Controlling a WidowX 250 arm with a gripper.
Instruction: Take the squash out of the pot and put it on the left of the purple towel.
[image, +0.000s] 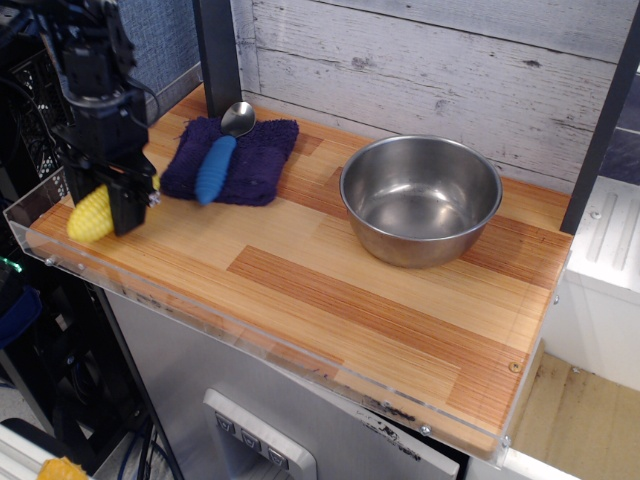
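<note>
The squash (87, 217), a yellow ridged corn-cob toy, is low over the left front corner of the wooden table (330, 300), to the left of the purple towel (255, 160). My gripper (104, 205) is shut on the squash, its black fingers (128, 207) on both sides of it; I cannot tell whether the squash touches the wood. The pot (420, 250), a shiny steel bowl, stands empty at the right middle of the table.
A blue ribbed-handled spoon (214, 167) lies on the towel, its metal bowl toward the back. A clear plastic lip (180, 305) runs along the table's front and left edges. A black post (218, 50) stands behind the towel.
</note>
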